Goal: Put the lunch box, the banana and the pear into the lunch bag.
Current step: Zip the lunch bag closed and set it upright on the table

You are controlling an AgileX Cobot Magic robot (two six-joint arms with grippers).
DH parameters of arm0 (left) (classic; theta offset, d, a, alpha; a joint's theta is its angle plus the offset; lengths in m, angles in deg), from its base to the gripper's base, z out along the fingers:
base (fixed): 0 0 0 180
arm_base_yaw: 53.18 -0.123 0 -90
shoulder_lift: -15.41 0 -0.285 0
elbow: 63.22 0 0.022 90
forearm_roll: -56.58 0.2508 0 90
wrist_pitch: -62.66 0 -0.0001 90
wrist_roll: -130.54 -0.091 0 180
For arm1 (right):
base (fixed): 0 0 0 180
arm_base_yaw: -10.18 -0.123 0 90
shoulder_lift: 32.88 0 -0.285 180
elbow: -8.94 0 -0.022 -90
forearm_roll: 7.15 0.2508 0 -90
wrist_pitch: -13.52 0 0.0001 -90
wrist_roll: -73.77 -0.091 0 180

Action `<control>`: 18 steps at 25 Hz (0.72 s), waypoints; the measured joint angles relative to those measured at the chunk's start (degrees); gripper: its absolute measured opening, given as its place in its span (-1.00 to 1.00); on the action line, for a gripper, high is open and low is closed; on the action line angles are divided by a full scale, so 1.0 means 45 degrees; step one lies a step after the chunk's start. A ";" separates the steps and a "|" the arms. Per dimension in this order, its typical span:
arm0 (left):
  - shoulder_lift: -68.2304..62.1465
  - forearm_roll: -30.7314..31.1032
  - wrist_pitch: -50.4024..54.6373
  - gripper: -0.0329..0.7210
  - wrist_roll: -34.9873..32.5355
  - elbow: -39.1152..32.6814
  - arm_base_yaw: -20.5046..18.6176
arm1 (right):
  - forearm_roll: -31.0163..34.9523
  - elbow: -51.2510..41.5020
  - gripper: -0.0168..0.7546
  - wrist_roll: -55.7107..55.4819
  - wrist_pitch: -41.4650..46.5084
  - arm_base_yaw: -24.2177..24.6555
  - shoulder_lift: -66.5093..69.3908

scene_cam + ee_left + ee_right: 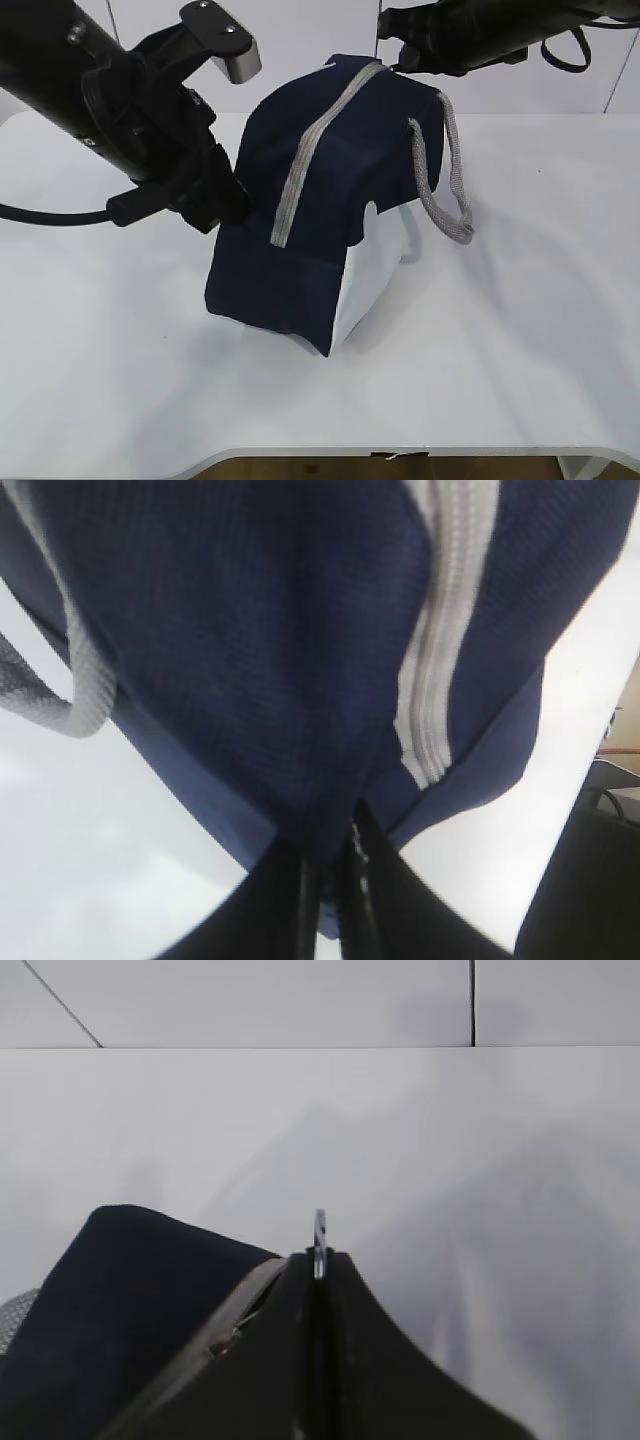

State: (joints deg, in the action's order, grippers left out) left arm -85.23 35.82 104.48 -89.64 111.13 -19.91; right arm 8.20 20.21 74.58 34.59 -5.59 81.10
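Lunch bag (310,215) stands near the middle of the white table (520,340), a boxy navy-blue fabric bag with a white lower panel (375,260) facing the front right. Its grey zipper (315,150) runs closed over the top from the far end down toward the near left, and a grey webbing handle (445,185) hangs in a loop down the right side. In the exterior view the left gripper (235,205) presses against the bag's left flank; the left wrist view shows its jaws drawn together with a fold of navy fabric pinched between them, just beside the lower end of the zipper (440,630), while another webbing handle (70,690) loops at the left edge. The right gripper (395,55) sits at the far top end of the bag, where the zipper ends. From the right wrist view the right gripper (320,1260) has its jaws clenched tight on a thin metal ring pull (320,1235) standing edge-on above the tips, with the dark bag (130,1290) below and to the left.
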 joint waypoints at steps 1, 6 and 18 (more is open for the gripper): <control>0.0000 0.0000 0.0028 -0.91 0.0000 0.0000 0.0000 | 0.0000 0.0063 -0.94 0.0000 0.0178 0.0000 0.0000; 0.0000 -0.0166 0.0228 -0.90 0.0048 0.0000 0.0000 | 0.0134 0.0716 -0.94 0.0000 0.1256 0.0000 0.0000; 0.0167 -0.0154 0.0657 0.06 0.1487 0.0000 0.0000 | 0.0245 0.1728 -0.94 0.0000 0.3670 0.0000 -0.0104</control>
State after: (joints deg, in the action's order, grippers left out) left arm -84.48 35.12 107.44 -82.95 111.13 -19.91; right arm 9.31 27.98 74.58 51.11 -5.59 80.63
